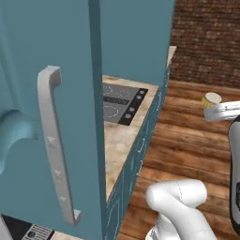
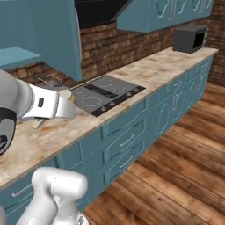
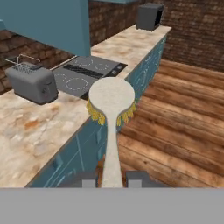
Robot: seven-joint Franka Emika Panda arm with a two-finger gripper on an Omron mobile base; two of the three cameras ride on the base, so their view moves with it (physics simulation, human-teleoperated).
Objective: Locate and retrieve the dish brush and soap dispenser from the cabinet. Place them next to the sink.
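Note:
My gripper (image 3: 111, 179) is shut on the pale tan handle of the dish brush (image 3: 111, 98), whose round head with yellowish bristles points away from the hand, over the counter's front edge. From the left base, the brush head (image 1: 212, 99) sticks up from the gripper (image 1: 216, 110) at the right, above the wooden floor. In the right base view the brush (image 2: 67, 94) and gripper (image 2: 71, 108) hang over the counter just left of the hob. The teal cabinet (image 1: 47, 84) stands with its door swung open, bar handle (image 1: 56, 145) close to the camera. The soap dispenser and the sink are out of view.
A black hob (image 2: 105, 94) is set in the marbled counter (image 2: 162, 66). A grey toaster (image 3: 33, 83) stands left of it by the brick wall. A dark microwave (image 2: 190, 38) sits at the far end. Wooden floor (image 2: 176, 167) runs along the base cabinets.

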